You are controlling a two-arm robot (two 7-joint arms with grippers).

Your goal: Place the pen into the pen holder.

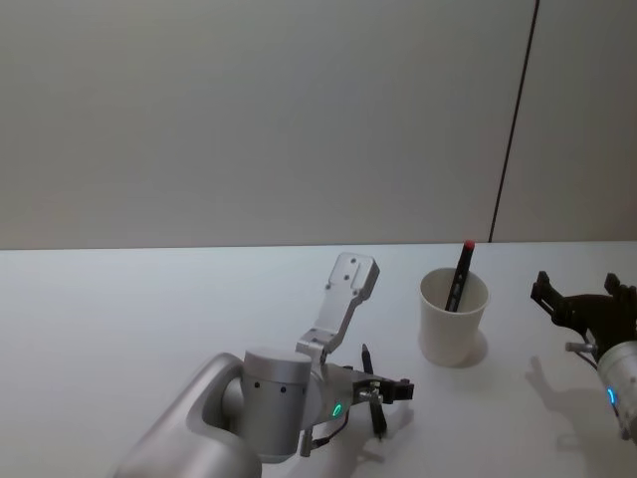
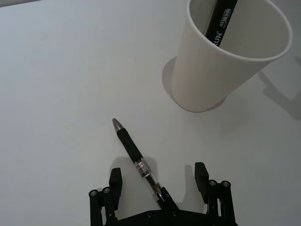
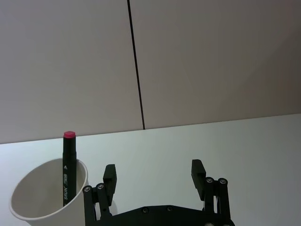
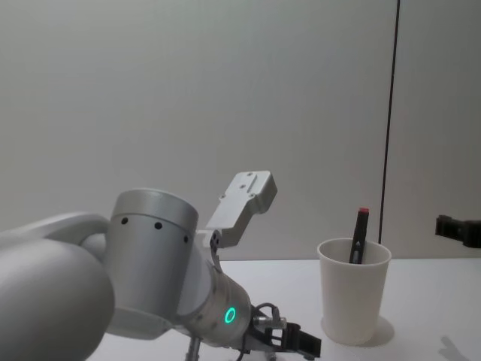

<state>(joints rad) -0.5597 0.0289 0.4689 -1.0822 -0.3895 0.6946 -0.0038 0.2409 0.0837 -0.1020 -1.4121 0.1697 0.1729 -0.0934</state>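
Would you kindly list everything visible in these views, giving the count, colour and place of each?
pen: one, black with a clear section, lying flat on the table, left of the pen holder and nearer the robot.
pen holder: one, white paper cup, upright on the table.
marker: one, black with a red cap, leaning inside the pen holder.
table: one, white, under everything.
wall: one, grey with a dark vertical seam, behind the table.
left claw: one, black, open, fingers either side of the pen's back end.
right claw: one, black, open, right of the pen holder.
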